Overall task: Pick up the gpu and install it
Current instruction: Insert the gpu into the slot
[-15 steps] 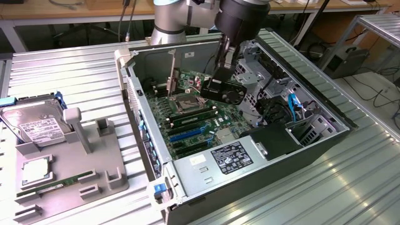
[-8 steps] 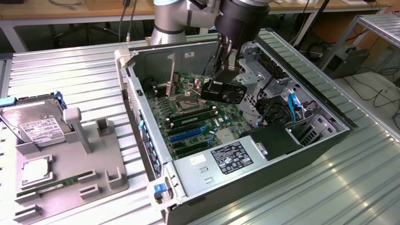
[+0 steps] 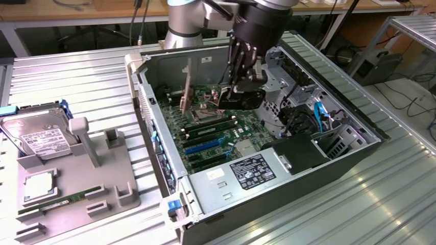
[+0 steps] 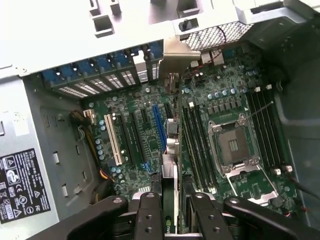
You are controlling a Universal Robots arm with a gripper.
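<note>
The gpu stands on edge over the motherboard inside the open computer case. I see it edge-on in the wrist view. It runs from between my fingers toward the case's rear wall, and its silver bracket is still up in the air beside the blue slot clips. My gripper is shut on the card's near end. In the exterior view the gripper reaches down into the case, just above the board. The card's lower edge is not yet seated in the slot.
The CPU socket lies close beside the card. The power supply fills the case's near end. At the exterior view's left, a grey holder carries a hard drive and a green RAM stick.
</note>
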